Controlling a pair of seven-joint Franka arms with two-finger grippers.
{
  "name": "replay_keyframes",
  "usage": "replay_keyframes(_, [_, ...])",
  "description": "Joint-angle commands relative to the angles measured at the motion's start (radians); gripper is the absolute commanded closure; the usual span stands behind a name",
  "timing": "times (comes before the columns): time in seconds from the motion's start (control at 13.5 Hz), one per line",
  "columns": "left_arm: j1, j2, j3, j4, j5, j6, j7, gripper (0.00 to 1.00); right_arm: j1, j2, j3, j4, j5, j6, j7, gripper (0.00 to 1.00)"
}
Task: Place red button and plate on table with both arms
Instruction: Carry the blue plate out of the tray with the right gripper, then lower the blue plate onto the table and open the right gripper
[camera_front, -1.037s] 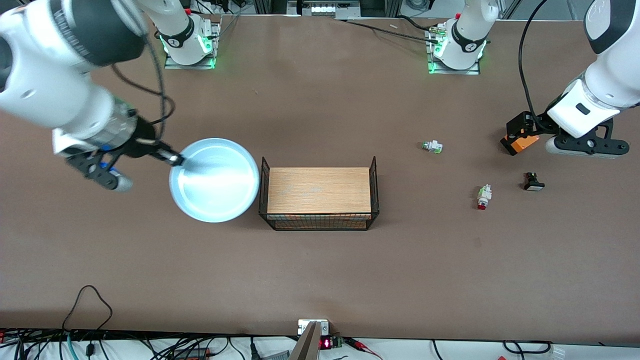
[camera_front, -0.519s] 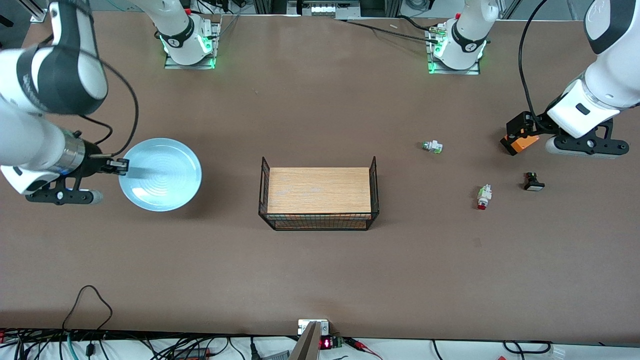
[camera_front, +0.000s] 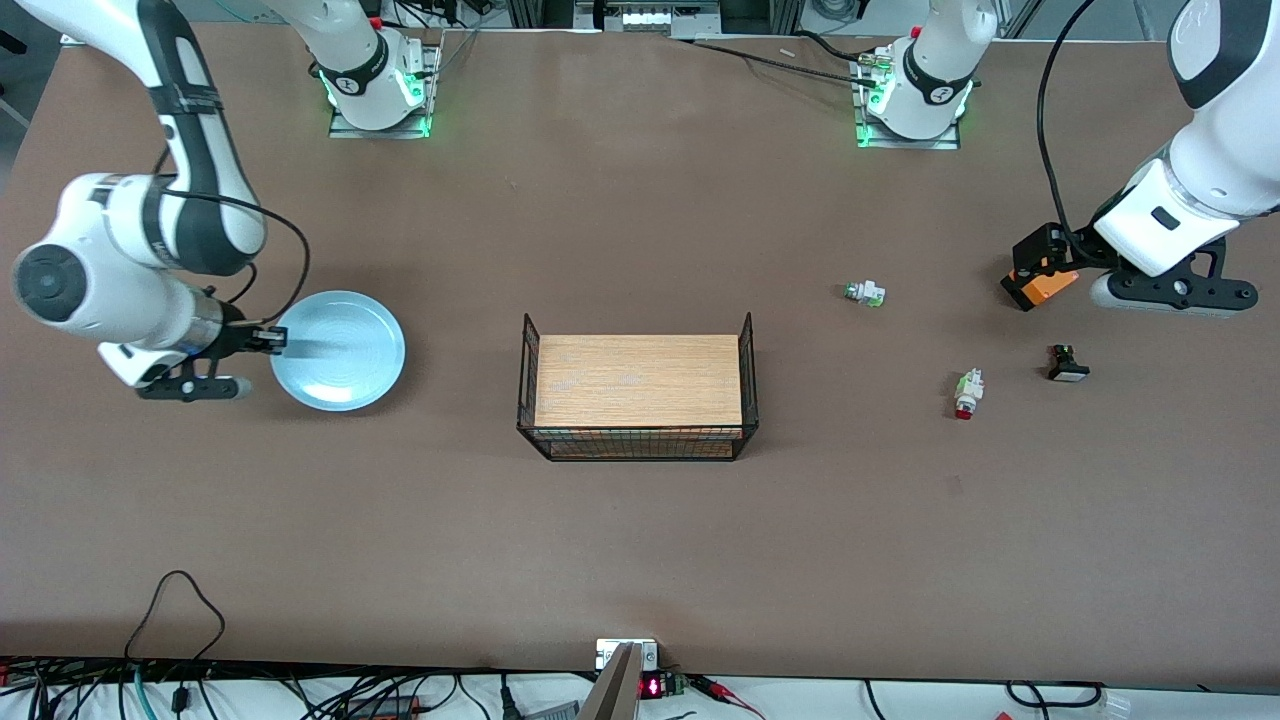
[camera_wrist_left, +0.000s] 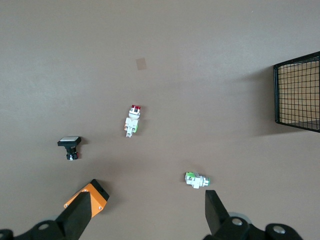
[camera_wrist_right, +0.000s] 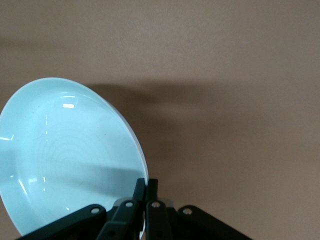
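Note:
My right gripper (camera_front: 275, 342) is shut on the rim of the pale-blue plate (camera_front: 340, 350) and holds it low over the table (camera_front: 640, 540) toward the right arm's end. In the right wrist view the fingers (camera_wrist_right: 146, 187) pinch the plate (camera_wrist_right: 65, 150) at its edge, and the plate casts a shadow on the table. The red button (camera_front: 966, 393) lies on the table toward the left arm's end and also shows in the left wrist view (camera_wrist_left: 132, 120). My left gripper (camera_front: 1050, 272) is open and empty above the table near it, with its jaws wide apart (camera_wrist_left: 150, 212).
A black wire basket with a wooden floor (camera_front: 637, 395) stands mid-table, and its corner shows in the left wrist view (camera_wrist_left: 300, 90). A green-tipped part (camera_front: 865, 293) and a black white-capped part (camera_front: 1067, 364) lie near the red button.
My right arm carried the plate away from the basket toward its end of the table and lowered it. The left arm has not moved.

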Motion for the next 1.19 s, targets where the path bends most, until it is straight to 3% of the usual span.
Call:
replay_keyframes(0.0, [-0.002,-0.015,0.01,-0.009,-0.017,-0.01,0.01,0.0,-0.057,-0.004,0.022,-0.154,-0.011,0.196,-0.082,1.0])
replay_keyframes(0.15, [-0.002,-0.015,0.011,-0.009,-0.017,-0.01,0.01,0.0,-0.074,0.033,0.023,-0.212,-0.011,0.312,-0.144,1.0])
replay_keyframes(0.3, [-0.002,-0.015,0.013,-0.009,-0.017,-0.01,0.009,0.0,-0.106,0.056,0.025,-0.214,-0.011,0.323,-0.175,0.96])
replay_keyframes(0.37, [-0.002,-0.015,0.014,-0.009,-0.017,-0.01,0.009,0.0,-0.108,0.046,0.026,-0.212,0.001,0.314,-0.159,0.24])
replay_keyframes(0.44, [-0.001,-0.015,0.016,-0.009,-0.017,-0.012,0.009,0.0,-0.105,0.023,0.031,-0.209,0.007,0.303,-0.125,0.0])
replay_keyframes(0.67, [-0.002,-0.013,0.014,-0.009,-0.017,-0.01,0.001,0.0,-0.104,-0.043,0.086,-0.11,0.009,0.13,0.007,0.0])
replay_keyframes(0.89, [-0.004,-0.013,0.014,-0.009,-0.017,-0.019,-0.005,0.0,-0.055,-0.078,0.092,0.019,0.009,-0.002,0.056,0.0])
replay_keyframes(1.11, [-0.004,0.026,0.014,-0.011,-0.012,-0.12,0.007,0.0,-0.028,-0.095,0.092,0.141,0.009,-0.113,0.064,0.0])
